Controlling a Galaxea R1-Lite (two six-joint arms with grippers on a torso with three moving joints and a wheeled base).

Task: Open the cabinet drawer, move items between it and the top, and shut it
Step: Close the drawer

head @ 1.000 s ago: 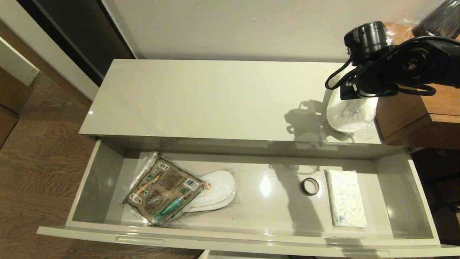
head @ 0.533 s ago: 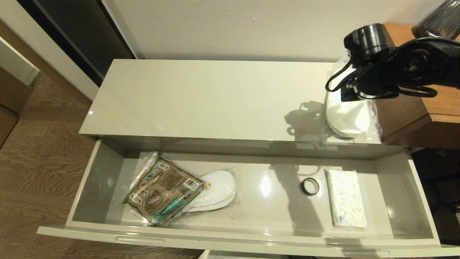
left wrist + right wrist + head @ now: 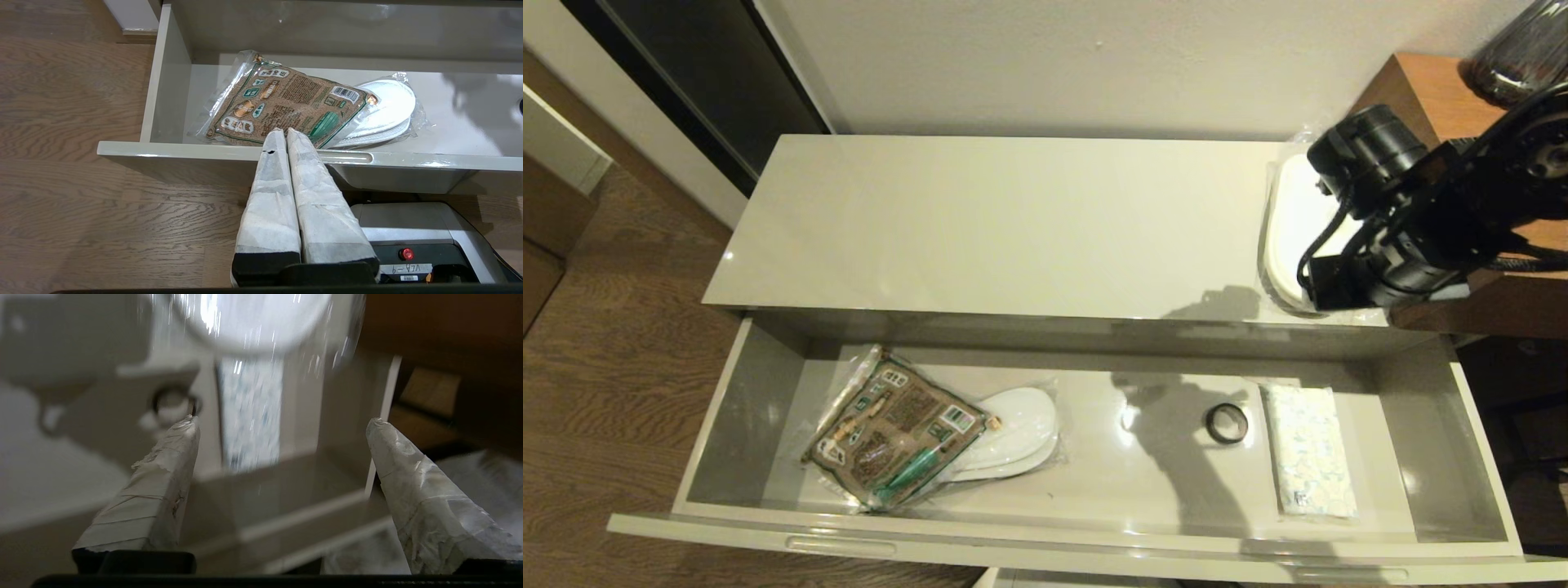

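Black arm [image 3: 1429, 220], taped jaws (white).

Warm indoor light; glare spots on drawer floor [image 3: 1127, 425]; arm shadow across it; right wrist view motion-blurred.

White sticker [image 3: 410, 269] on robot base [image 3: 412, 228], left wrist view: handwritten, appears to read "VLA-9", seen inverted. Printed packet [image 3: 286, 106] in drawer: label panels and barcode present, text not legible

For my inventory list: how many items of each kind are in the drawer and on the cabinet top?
Wrapped slipper pairs: 2, drawer and top
Printed brown packet: 1
Black tape roll: 1
White patterned packet: 1
Total: 5
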